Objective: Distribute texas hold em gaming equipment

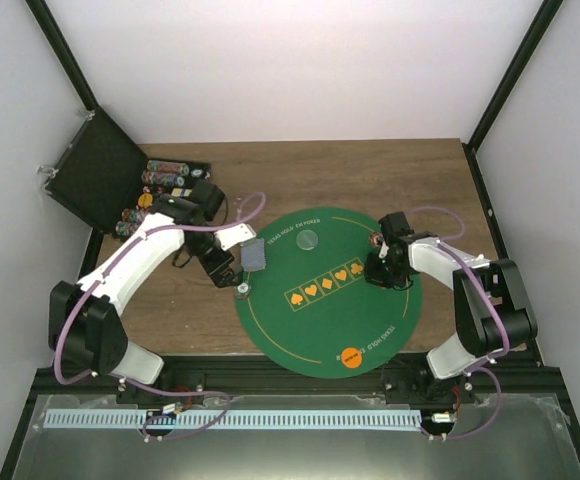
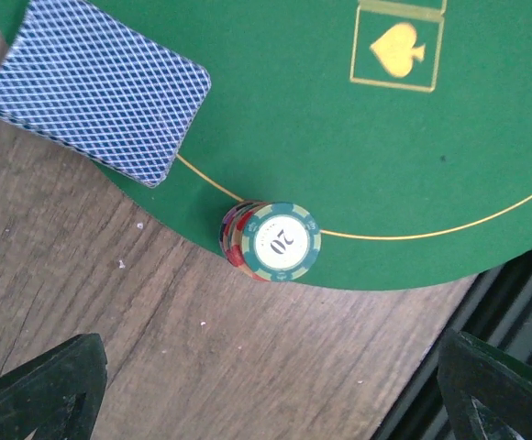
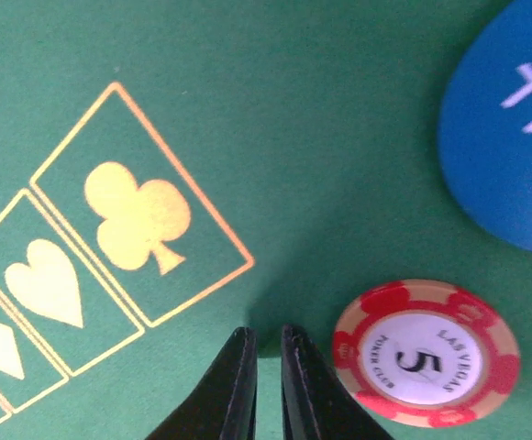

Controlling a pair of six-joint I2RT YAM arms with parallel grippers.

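Hovering spread wide, my left claw (image 2: pixel 271 385) has a chip stack (image 2: pixel 271 241) topped "20" just ahead, on the rim of the green mat (image 2: pixel 385 165), with the card deck (image 2: pixel 96 87) beyond it, leftward. My right claw (image 3: pixel 266 367) is pinched empty; just right of it lies a red chip (image 3: pixel 426 353) reading "5 LAS VEGAS", and a blue disc (image 3: pixel 514 137) sits farther ahead.

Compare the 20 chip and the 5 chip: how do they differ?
The 20 chip is green-rimmed; the 5 chip is red and cream. The 20 chip tops a small stack at the mat's edge; the 5 chip lies flat on the mat. Both are round, face up, with white centres.
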